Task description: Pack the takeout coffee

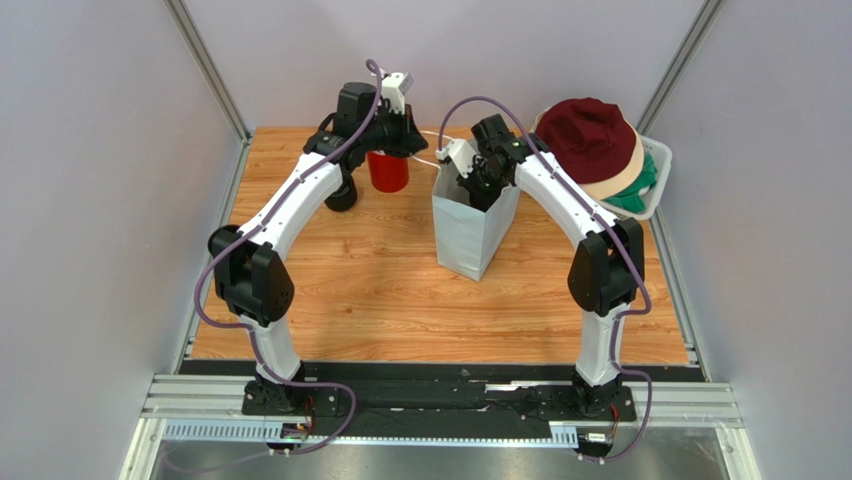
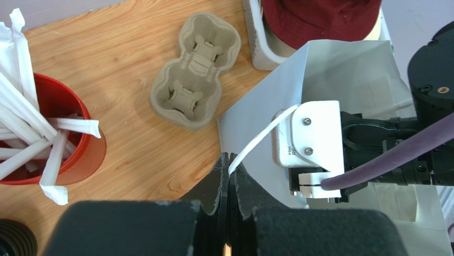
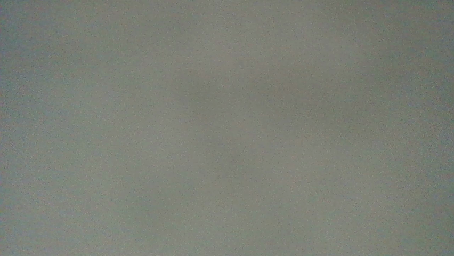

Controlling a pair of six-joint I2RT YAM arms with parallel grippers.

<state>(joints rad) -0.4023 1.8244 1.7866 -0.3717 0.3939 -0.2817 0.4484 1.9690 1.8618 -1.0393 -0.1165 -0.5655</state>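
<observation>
The takeout coffee shows in none of the views. A white paper bag (image 1: pixel 470 235) stands upright mid-table with its mouth open. My left gripper (image 2: pixel 230 169) is shut on the bag's white handle strip (image 2: pixel 261 136) at the bag's left rim (image 2: pixel 229 114). From above, the left gripper (image 1: pixel 418 150) sits just left of the bag's top. My right arm reaches down into the bag's mouth (image 1: pixel 478 185), and its wrist camera block (image 2: pixel 309 133) shows inside. The right fingers are hidden in the bag, shut. The right wrist view is plain grey.
A red cup of white wrapped straws (image 2: pixel 64 133) stands left of the bag. A brown pulp two-cup carrier (image 2: pixel 194 69) lies behind it. A white basket (image 1: pixel 655 165) at the back right holds a dark red hat (image 1: pixel 590 135). A squat black round piece (image 2: pixel 16 240) sits near the red cup.
</observation>
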